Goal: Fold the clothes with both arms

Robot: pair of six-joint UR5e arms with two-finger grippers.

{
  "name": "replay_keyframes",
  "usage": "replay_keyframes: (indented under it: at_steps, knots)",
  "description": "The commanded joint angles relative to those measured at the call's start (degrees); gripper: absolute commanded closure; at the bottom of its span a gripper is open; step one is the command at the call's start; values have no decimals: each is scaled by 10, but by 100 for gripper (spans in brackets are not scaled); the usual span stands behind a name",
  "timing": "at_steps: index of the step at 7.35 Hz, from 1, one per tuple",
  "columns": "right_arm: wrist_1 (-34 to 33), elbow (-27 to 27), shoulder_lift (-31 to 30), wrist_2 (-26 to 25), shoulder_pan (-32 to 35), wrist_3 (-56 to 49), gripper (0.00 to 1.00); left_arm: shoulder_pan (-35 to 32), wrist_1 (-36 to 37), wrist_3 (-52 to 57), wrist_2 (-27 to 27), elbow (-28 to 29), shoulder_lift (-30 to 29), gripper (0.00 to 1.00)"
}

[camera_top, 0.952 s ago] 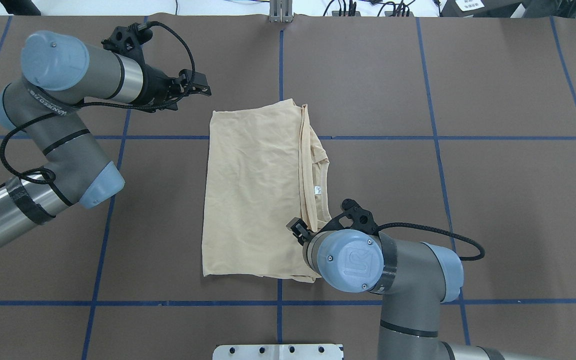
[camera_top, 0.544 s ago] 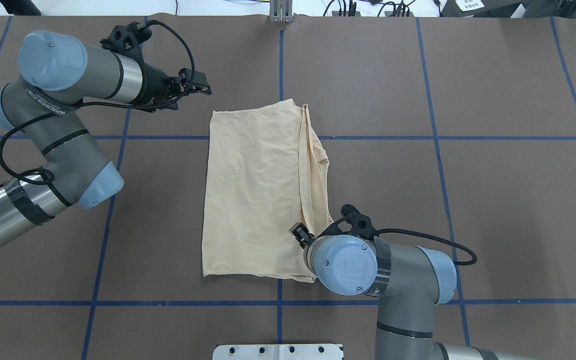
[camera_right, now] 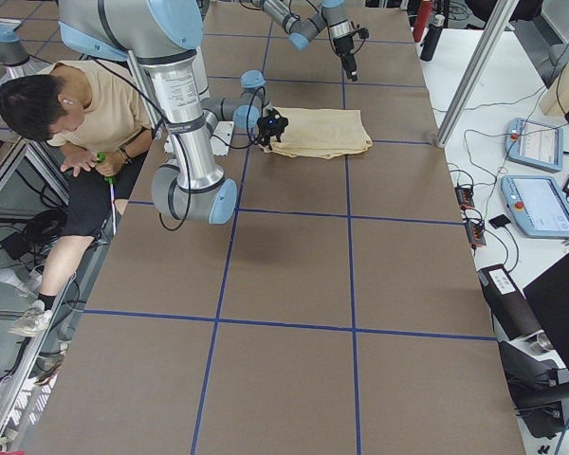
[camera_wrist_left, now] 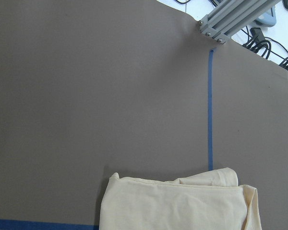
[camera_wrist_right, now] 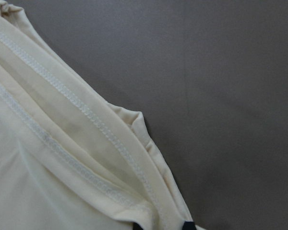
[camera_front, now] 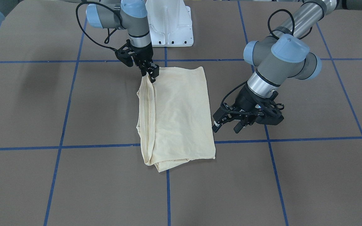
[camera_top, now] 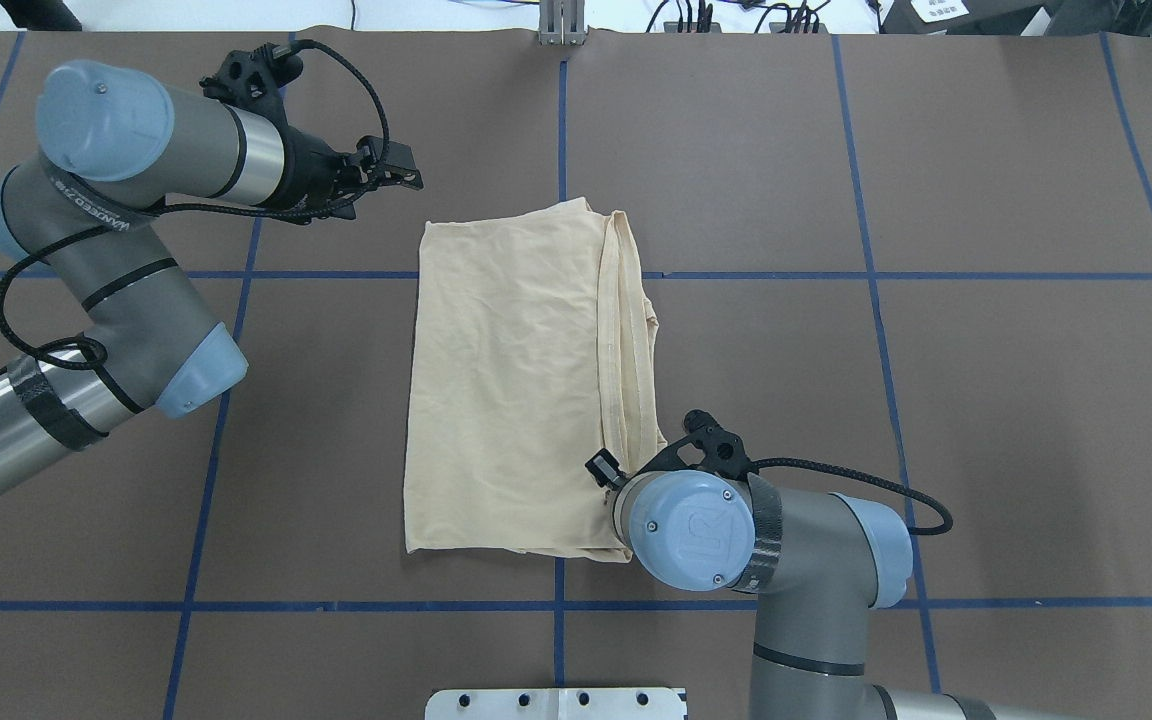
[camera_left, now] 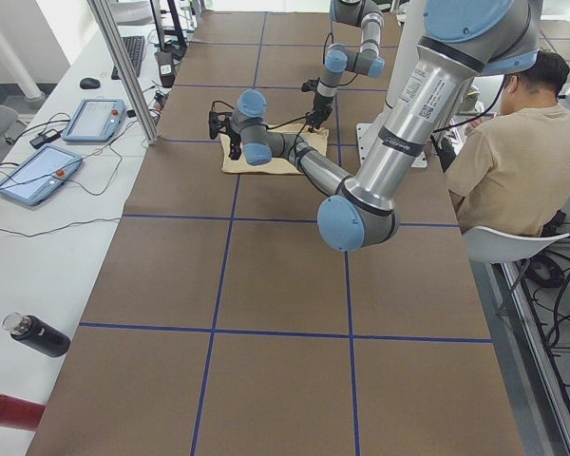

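Closest to the robot's base, the grey metal right arm [camera_top: 816, 560] with light-blue joint caps rises from the near edge, bends at the elbow and points its wrist almost straight down. Its black 2-finger right gripper [camera_front: 151, 74] is closing on the layered right-hand edge of the pale cream-yellow thin shirt [camera_top: 506, 380], close to that edge's near end. From overhead the round wrist cap covers most of this gripper. The right wrist camera catches only 2 dark fingertips [camera_wrist_right: 188, 225] at its bottom border, with stitched hems bunched between them.

The shirt lies folded into a long rectangle across the middle of the brown desk [camera_top: 936, 400] taped with blue grid lines. Its broad panel is smooth and its right side is stacked in several narrow folds.

Farther out, the grey metal left arm [camera_top: 136, 290] reaches in from the left, forearm nearly level and wrist tipped steeply down. The black 2-finger left gripper [camera_front: 226, 126] hangs above bare desk beside the shirt's far left corner, apart from it, jaws spread wide and holding nothing. Its wrist camera shows just the shirt's far end, cut off by the frame's bottom border. Both side views render the grippers too small to judge.
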Motion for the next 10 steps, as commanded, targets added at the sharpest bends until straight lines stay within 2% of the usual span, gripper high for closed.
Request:
replay_keyframes:
  at_steps: [1,7,8,10]
  knots:
    - [0,1,0,1,0,1,100,0,0,-6,2,0,0,2]
    - [-9,23,-7,6,2,-2,100,0,0,-9,3,-1,0,2]
    - [-9,20,-7,4,-3,-3,38,1,0,-9,3,-1,0,2]
    - [-9,19,-7,3,-7,-2,26,1,0,-9,3,0,0,2]
